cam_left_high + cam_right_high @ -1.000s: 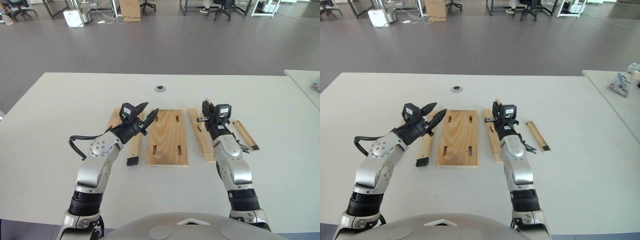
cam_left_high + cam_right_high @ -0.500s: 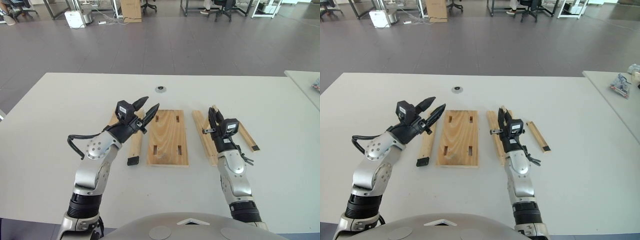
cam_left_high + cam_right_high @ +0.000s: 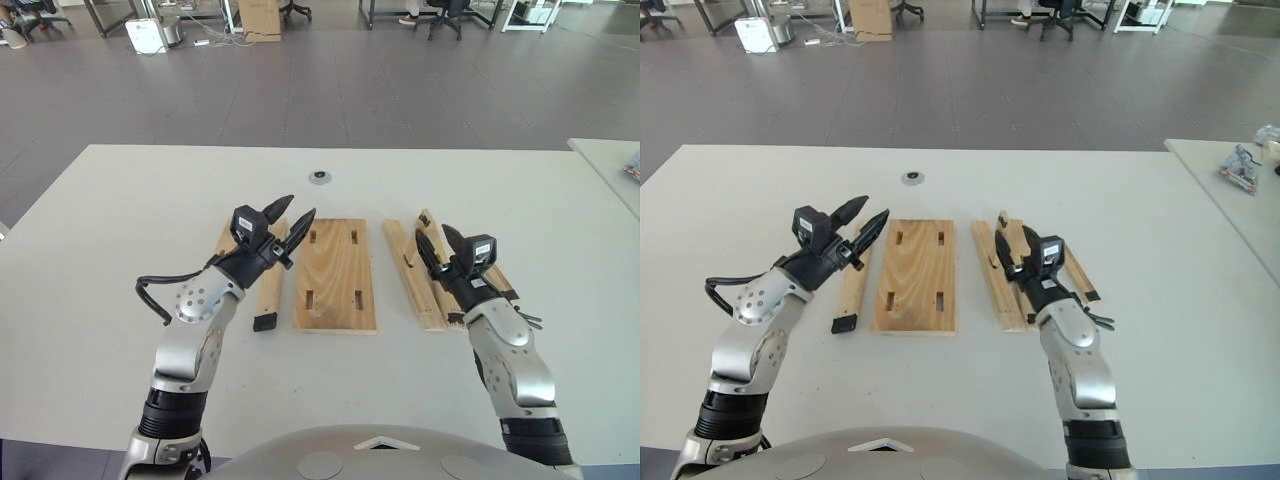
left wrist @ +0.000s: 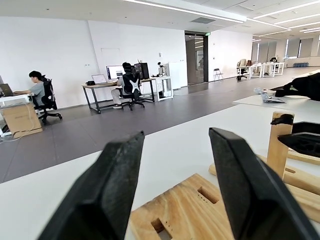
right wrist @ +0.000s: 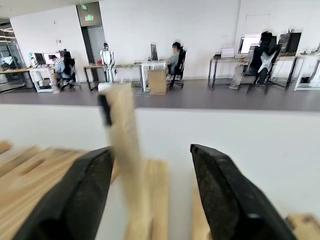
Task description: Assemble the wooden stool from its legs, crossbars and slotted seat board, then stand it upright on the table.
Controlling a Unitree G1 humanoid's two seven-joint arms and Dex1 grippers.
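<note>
Seat board (image 3: 335, 277) flat at counter (image 3: 120, 230) centre, 4 slots facing up. Left jaws spread, hovering over legs (image 3: 268, 292) just beside board's left edge. Right jaws spread, low over right-side legs (image 3: 404, 270). Black-tipped wooden piece (image 5: 122, 150) upright between them, contact unclear.

the left arm (image 3: 196, 318) is bent at the elbow, forearm angled forward and inward, and the left gripper (image 3: 294, 209) is lifted with its two black fingers (image 4: 104, 200) spread wide. the right arm (image 3: 516, 362) stretches forward, wrist low, the right gripper (image 3: 434, 240) likewise parted.
</note>
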